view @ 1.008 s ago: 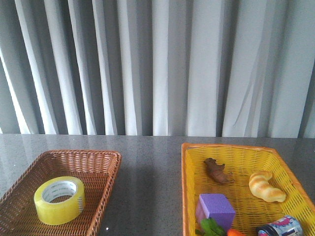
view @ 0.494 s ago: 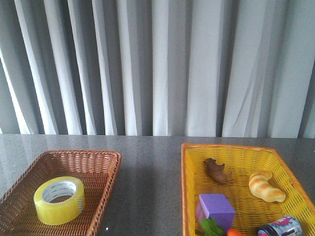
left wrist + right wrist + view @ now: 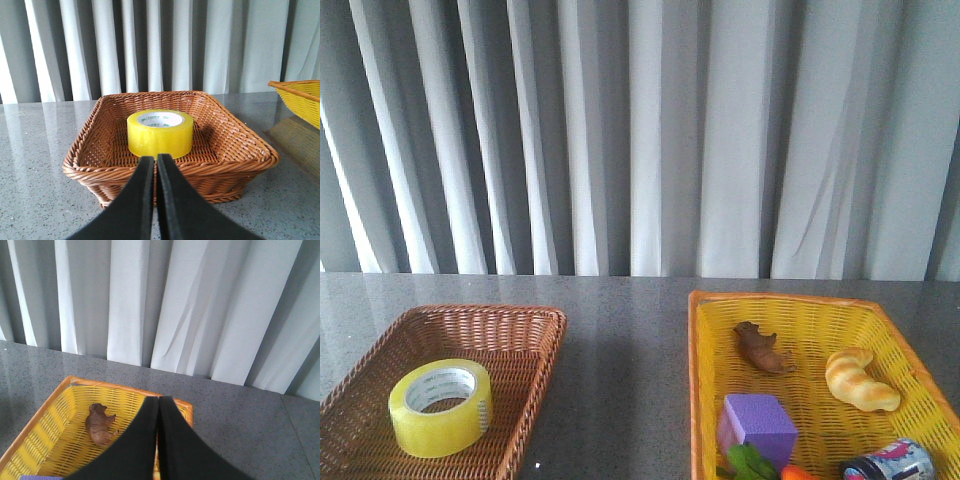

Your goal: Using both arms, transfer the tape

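Observation:
The tape [image 3: 441,407], a wide yellow roll with a white printed core, lies flat in the brown wicker basket [image 3: 535,345] at the left of the table. In the left wrist view the tape [image 3: 160,132] sits in the middle of that basket [image 3: 240,150], and my left gripper [image 3: 155,159] is shut and empty, short of the basket's near rim. My right gripper [image 3: 159,400] is also shut with nothing in it, held above the yellow basket [image 3: 45,420]. Neither arm shows in the front view.
The yellow basket [image 3: 705,360] at the right holds a brown toy animal [image 3: 762,348], a croissant [image 3: 860,380], a purple cube [image 3: 760,425], a green item [image 3: 750,463] and a printed jar [image 3: 892,463]. Grey curtains hang behind the dark stone table [image 3: 620,380].

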